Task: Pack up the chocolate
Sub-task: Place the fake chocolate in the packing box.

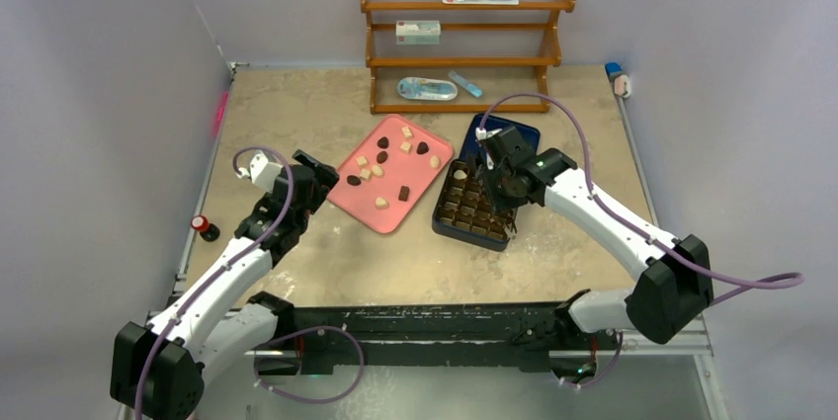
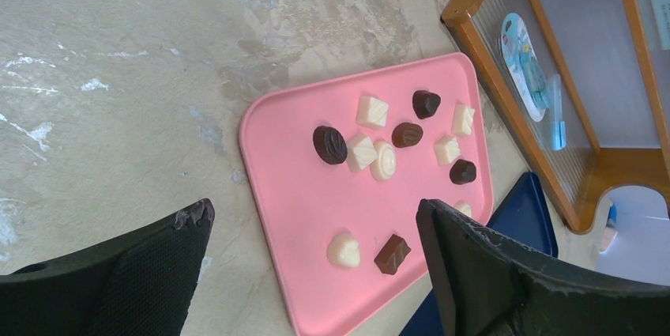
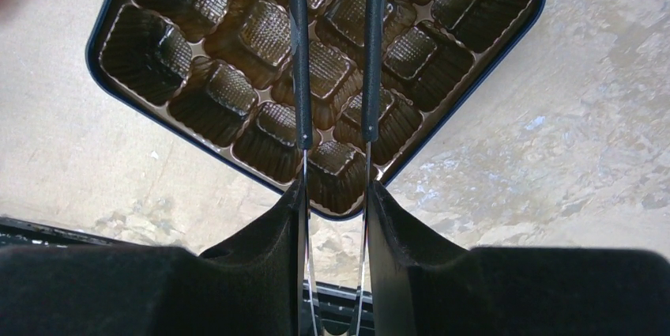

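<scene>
Several pieces of chocolate (image 2: 329, 145), dark brown and cream-white, lie scattered on the pink tray (image 2: 292, 194), also seen from above as the pink tray (image 1: 368, 205). My left gripper (image 2: 314, 213) hovers open at the tray's left edge (image 1: 314, 178), nothing between its fingers. The dark gridded box (image 1: 474, 210) sits right of the tray with one white chocolate (image 1: 460, 174) in a far-left cell. My right gripper (image 3: 336, 190) is shut on metal tongs (image 3: 299, 59), held over the box (image 3: 166, 47). The tong arms stand apart; their tips run out of view.
A wooden rack (image 1: 466, 40) with small packets stands at the back. A blue lid (image 1: 509, 128) lies behind the box. A small red-capped bottle (image 1: 205, 227) and a pink marker (image 1: 219, 112) sit by the left edge.
</scene>
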`<action>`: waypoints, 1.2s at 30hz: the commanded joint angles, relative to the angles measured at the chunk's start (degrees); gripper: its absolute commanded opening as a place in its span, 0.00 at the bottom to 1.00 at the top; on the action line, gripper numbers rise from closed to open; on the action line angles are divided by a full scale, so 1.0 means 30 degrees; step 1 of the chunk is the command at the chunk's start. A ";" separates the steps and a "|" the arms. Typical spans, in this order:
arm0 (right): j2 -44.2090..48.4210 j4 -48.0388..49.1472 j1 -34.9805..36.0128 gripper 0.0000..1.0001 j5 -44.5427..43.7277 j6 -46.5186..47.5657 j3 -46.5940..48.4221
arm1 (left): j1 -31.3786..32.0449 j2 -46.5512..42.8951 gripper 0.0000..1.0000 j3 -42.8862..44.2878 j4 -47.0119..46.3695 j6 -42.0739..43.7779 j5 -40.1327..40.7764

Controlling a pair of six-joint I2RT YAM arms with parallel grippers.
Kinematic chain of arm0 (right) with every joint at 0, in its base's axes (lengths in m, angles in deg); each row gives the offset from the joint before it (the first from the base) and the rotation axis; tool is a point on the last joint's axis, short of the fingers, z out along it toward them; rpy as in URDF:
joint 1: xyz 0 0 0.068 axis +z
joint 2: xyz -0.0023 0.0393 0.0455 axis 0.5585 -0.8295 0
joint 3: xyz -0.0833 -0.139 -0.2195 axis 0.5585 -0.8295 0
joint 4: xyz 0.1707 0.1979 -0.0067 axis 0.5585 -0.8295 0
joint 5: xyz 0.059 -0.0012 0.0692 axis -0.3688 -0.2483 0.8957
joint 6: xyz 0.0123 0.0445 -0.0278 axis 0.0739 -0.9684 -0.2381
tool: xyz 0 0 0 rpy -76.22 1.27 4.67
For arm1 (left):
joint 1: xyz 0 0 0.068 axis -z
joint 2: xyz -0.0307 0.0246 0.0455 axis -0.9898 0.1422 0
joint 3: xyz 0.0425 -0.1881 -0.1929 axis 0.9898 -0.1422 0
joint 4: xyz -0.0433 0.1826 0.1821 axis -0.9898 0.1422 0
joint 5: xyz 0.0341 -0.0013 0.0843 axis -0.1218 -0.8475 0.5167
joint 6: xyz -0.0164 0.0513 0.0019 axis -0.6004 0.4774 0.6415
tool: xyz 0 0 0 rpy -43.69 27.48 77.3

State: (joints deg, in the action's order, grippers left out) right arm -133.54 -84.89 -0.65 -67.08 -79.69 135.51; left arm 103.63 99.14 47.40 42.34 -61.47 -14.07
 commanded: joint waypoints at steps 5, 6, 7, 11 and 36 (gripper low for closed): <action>0.0636 0.0119 -0.0110 0.00 0.0001 -0.0429 -0.0423 | -0.0119 -0.0010 1.00 -0.0170 -0.0579 0.0407 -0.0009; 0.0670 0.0134 -0.0098 0.00 -0.0011 -0.0431 -0.0460 | -0.0119 0.0020 1.00 -0.0153 -0.0579 0.0419 0.0002; 0.0663 0.0129 -0.0104 0.00 0.0024 -0.0438 -0.0468 | -0.0119 0.0057 1.00 -0.0125 -0.0583 0.0420 0.0004; 0.0690 0.0022 -0.0109 0.00 0.0031 -0.0438 -0.0541 | -0.0119 0.0225 1.00 -0.0035 -0.0584 0.0420 -0.0044; 0.0339 0.0189 -0.0199 0.19 0.0051 -0.0504 -0.0645 | -0.0119 0.0190 1.00 0.0054 -0.0488 0.0571 0.0086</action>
State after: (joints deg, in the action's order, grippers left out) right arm -133.41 -84.87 -0.94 -67.08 -80.52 133.85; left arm 103.63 99.84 47.37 41.97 -60.98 -14.05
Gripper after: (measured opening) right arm 0.320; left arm 0.998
